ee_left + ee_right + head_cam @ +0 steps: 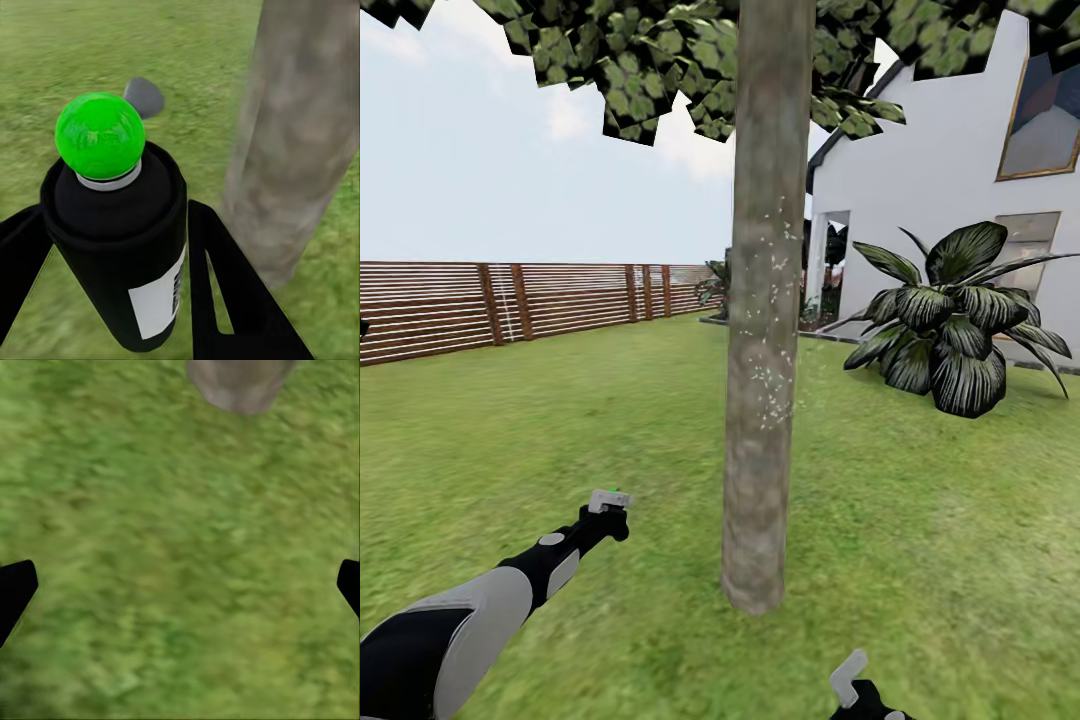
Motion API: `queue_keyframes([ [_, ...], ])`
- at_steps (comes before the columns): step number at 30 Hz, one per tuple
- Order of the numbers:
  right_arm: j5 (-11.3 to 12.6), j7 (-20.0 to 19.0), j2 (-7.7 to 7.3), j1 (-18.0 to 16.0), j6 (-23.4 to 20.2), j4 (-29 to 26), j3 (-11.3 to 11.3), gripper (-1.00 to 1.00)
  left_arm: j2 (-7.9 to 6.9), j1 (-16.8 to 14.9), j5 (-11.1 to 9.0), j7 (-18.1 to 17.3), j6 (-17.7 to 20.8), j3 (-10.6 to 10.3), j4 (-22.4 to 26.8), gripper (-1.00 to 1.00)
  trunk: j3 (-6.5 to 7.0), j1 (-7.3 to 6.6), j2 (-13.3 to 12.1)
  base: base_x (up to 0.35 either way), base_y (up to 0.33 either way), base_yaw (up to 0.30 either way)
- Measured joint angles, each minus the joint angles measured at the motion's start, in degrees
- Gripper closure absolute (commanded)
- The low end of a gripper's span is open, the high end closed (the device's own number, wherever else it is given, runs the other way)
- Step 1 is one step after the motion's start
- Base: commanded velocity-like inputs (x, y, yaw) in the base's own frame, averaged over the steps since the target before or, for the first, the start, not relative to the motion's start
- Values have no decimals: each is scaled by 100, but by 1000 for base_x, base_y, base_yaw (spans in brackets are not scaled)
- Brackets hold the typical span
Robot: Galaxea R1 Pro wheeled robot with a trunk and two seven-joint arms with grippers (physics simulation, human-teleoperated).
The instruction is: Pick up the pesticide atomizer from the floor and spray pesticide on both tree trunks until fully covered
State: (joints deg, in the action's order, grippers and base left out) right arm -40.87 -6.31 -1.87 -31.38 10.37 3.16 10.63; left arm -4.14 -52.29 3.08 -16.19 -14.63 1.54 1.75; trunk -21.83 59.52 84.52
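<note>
A tree trunk (765,330) of mottled grey-brown bark rises from the lawn straight ahead, its leaf canopy (660,60) overhead. Fine white specks dot the bark at mid height. My left gripper (608,515) is held out to the left of the trunk, shut on the pesticide atomizer (609,498). In the left wrist view the atomizer (120,240) is a dark bottle with a white label and a green ball on top, clamped between two black fingers (225,292), with the trunk (300,135) close beyond it. My right gripper (857,690) hangs low near the trunk's foot, open over grass (180,585).
A brown slatted fence (510,300) runs along the left. A white house (920,170) and a big dark broad-leaved plant (950,320) stand at the right. A small grey piece of the atomizer shows beside its green ball. Lawn (940,520) surrounds the trunk.
</note>
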Motion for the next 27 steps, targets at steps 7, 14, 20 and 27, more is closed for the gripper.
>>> queue_keyframes([
  [7,7,6,-7,22,-3,0,0,-100,-1,0,-7,-2,4,1,0,100,0,0,0,115,350,0],
  [14,29,15,-12,119,-8,-4,16,-100,0,0,-15,2,-1,8,0,100,0,0,0,115,350,0],
  [20,35,16,-13,123,-9,-1,18,-100,9,0,-23,5,-6,9,0,100,0,0,0,115,350,0],
  [27,60,17,-7,156,-25,7,42,-100,18,0,-26,5,-7,16,0,100,0,0,0,117,350,0],
])
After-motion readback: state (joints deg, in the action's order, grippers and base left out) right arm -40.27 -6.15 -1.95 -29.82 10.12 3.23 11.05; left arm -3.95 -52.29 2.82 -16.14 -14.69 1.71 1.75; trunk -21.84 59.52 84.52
